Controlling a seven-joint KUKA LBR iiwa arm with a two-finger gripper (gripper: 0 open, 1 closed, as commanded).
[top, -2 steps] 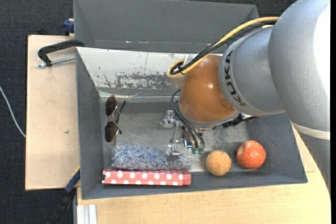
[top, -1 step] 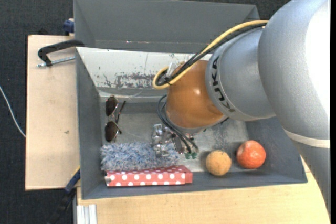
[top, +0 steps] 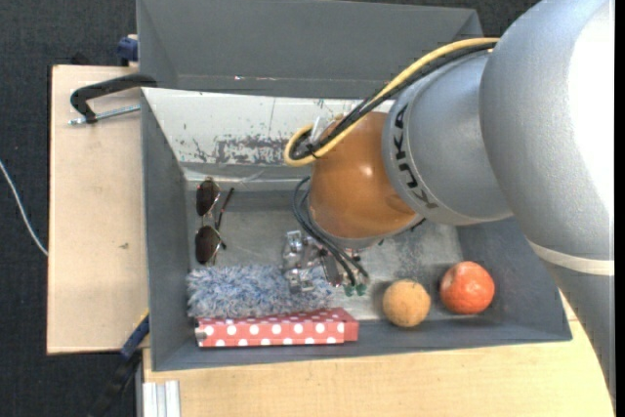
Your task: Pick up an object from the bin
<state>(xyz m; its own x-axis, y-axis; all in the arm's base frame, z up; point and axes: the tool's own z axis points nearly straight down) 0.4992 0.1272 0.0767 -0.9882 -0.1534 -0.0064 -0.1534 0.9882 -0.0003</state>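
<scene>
Hanging low near the middle of the bin (top: 163,239), toward its front edge, the gripper (top: 312,269) sits right at the right end of a fuzzy blue-grey cloth (top: 237,289). Whether it touches the cloth, and whether it is spread or pressed together, I cannot tell, since the orange cover (top: 356,190) above hides much of it. Nothing can be seen pinched in it.

Just in front of the cloth, along the front wall, lies a long red box with white dots (top: 276,330). Toward the front right corner rest a tan ball (top: 405,302) and, just beside it, a red-orange ball (top: 467,288), both apart from the gripper. A pair of sunglasses (top: 208,222) lies by the left wall.

The step in hand looks like the grasp itself, with the cloth's end the likeliest target. The next move would call for closing firmly on a fold of the soft cloth and lifting straight up, clear of the box.
</scene>
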